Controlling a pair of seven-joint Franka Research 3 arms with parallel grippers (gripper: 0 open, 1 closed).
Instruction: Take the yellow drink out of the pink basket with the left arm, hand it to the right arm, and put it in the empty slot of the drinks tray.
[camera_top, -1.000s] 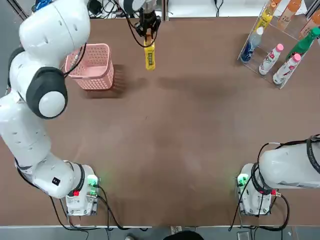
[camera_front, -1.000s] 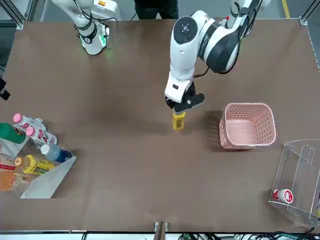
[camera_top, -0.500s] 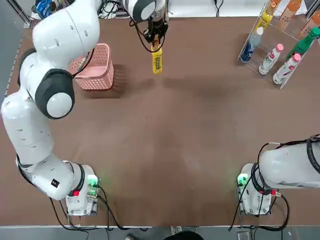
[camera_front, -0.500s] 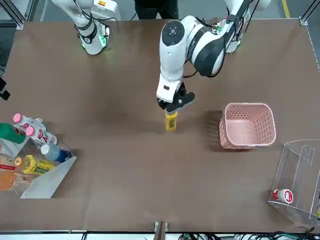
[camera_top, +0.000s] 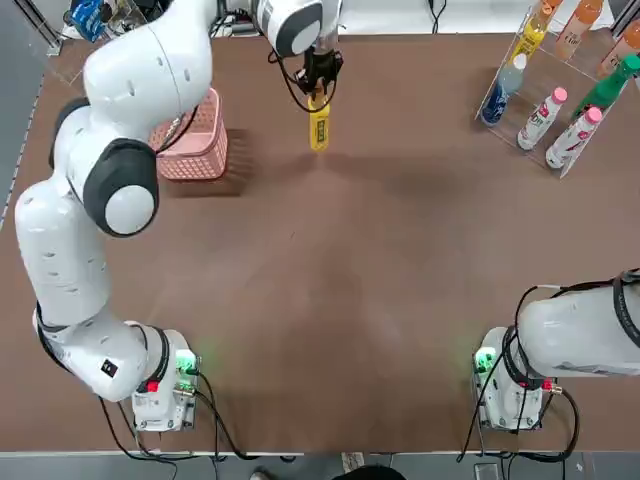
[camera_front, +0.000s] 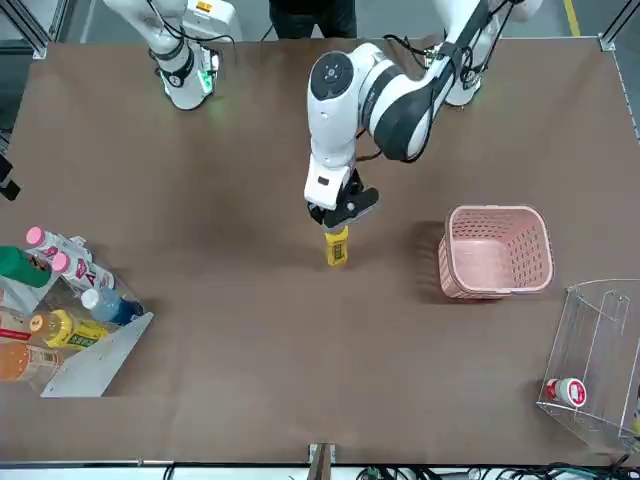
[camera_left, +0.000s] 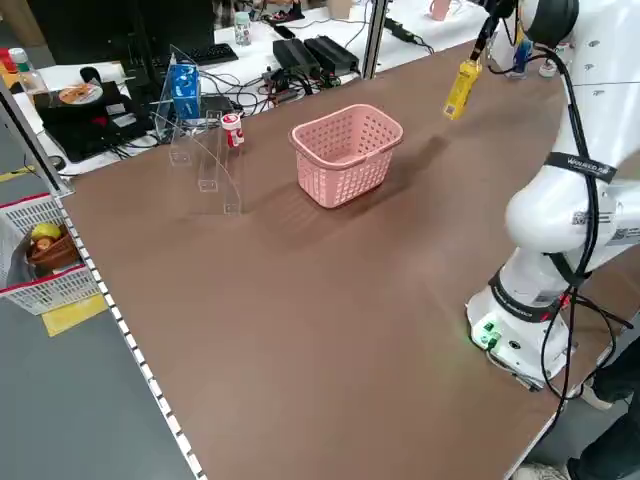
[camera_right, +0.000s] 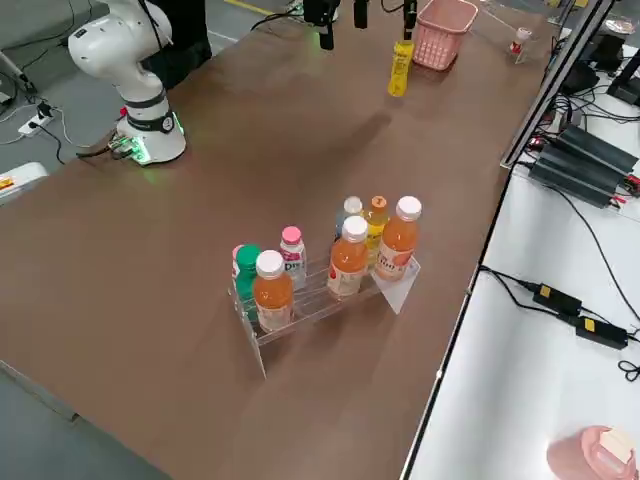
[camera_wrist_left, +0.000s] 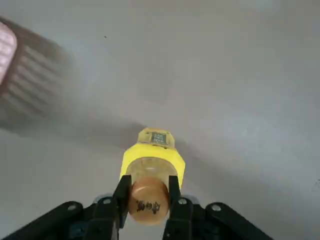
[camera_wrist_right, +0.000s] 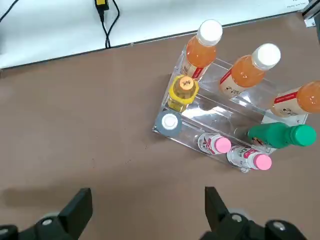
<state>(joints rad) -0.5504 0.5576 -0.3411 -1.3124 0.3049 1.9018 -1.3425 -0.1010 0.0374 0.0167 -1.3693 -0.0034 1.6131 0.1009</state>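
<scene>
My left gripper (camera_top: 318, 96) is shut on the darker cap of the yellow drink (camera_top: 318, 127), which hangs upright above the table. The bottle (camera_front: 336, 248) is outside the pink basket (camera_front: 495, 250), a short way toward the table's middle. In the left wrist view the fingers (camera_wrist_left: 120, 200) pinch the cap on both sides. The drinks tray (camera_wrist_right: 192, 136) stands at the far right corner with several bottles and a bare slot (camera_wrist_right: 224, 116) in its middle. My right gripper (camera_wrist_right: 147, 215) hangs open above the table near the tray, holding nothing.
The basket (camera_top: 195, 152) is half hidden under the left arm. A clear acrylic stand (camera_front: 590, 340) with a small red-labelled bottle (camera_front: 567, 390) sits beyond the basket at the far left corner. The right arm's base (camera_top: 510, 385) sits at the near right.
The left arm has carried the yellow drink sideways away from the basket toward the table's middle. The right arm has not moved.
</scene>
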